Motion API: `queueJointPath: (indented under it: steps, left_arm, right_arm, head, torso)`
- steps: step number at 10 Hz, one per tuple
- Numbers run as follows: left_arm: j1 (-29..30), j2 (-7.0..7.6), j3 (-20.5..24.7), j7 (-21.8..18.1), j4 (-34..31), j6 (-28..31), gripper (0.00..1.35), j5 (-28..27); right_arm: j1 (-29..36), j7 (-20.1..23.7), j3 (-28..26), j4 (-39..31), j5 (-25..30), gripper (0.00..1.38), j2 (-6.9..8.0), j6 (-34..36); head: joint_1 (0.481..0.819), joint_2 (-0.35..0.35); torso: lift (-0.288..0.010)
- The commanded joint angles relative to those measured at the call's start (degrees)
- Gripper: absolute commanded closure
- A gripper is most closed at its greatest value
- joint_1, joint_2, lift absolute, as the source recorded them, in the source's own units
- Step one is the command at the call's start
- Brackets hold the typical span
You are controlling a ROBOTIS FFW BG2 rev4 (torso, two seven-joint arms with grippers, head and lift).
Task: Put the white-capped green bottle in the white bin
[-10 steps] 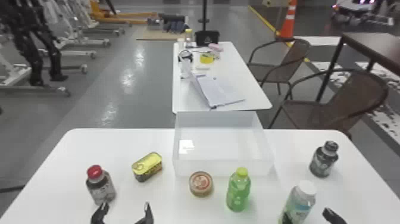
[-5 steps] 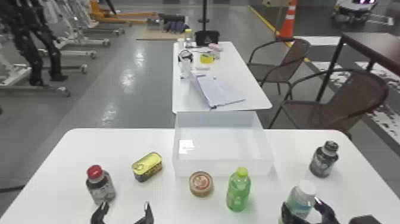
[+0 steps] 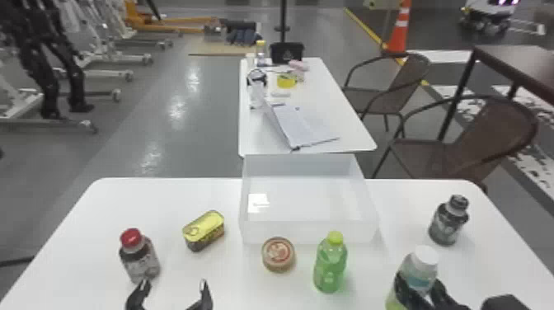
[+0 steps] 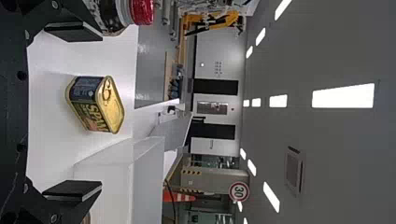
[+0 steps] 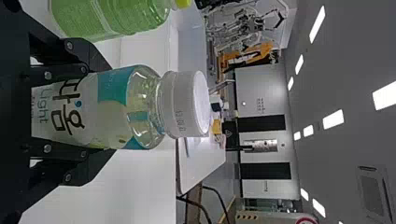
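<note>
Right gripper (image 5: 110,112): fingers drawn in against both sides of the white-capped green bottle (image 3: 417,273), below its shoulder, looks like a proper grip. Bottle is lower right in the head view, near upright, cap clear of my fingers; base is cut off, so can't tell if it touches the table (image 3: 214,284). White bin (image 3: 309,233) sits around the centre, up and left of the bottle in the frame. Left gripper (image 3: 173,284) parked lower left, fingers wide apart, holding nothing.

Step in hand, my read: securing the grasp, lift next. Next move calls for a straight raise until the base clears the bin's front wall, then across toward upper left. Lime-capped bottle (image 3: 329,266) stands just beside that path (easy one to clip), so height first, sideways after. Then lower inside and let go.
</note>
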Motion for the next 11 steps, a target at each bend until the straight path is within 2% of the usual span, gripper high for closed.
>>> queueJointPath:
  steps: [1, 3, 6, 7, 11]
  left_arm:
    - [-0.03, -0.24, 0.00, -0.02, 0.07, 0.00, 0.18, 0.00]
    - [-0.12, -0.24, -0.09, -0.10, 0.16, 0.00, 0.18, 0.00]
    - [-0.38, -0.24, -0.53, -0.10, 0.25, 0.09, 0.18, 0.09]
    - [-0.56, -0.24, -0.79, -0.10, 0.42, 0.09, 0.18, 0.35]
    - [-0.91, -0.24, -1.23, -0.10, 0.77, 0.18, 0.18, 0.88]
  right_arm:
    - [0.17, 0.00, 0.02, -0.46, -0.03, 0.91, -0.05, 0.06]
    - [0.08, 0.62, 0.02, -4.07, -0.03, 0.91, -0.13, 3.84]
    - [-5.10, 3.96, 0.02, -8.99, -1.26, 0.91, -0.40, 11.48]
    - [-7.21, 4.49, 0.02, -9.34, -1.61, 0.91, -1.01, 12.27]
    - [-15.47, 4.49, 3.80, -4.42, -4.95, 0.91, -6.02, 11.13]
  head:
    - [0.549, 0.000]
    - [0.549, 0.000]
    - [0.549, 0.000]
    - [0.549, 0.000]
    - [0.549, 0.000]
  torso:
    - [-0.100]
    - [-0.100]
    - [-0.100]
    - [-0.100]
    - [-0.100]
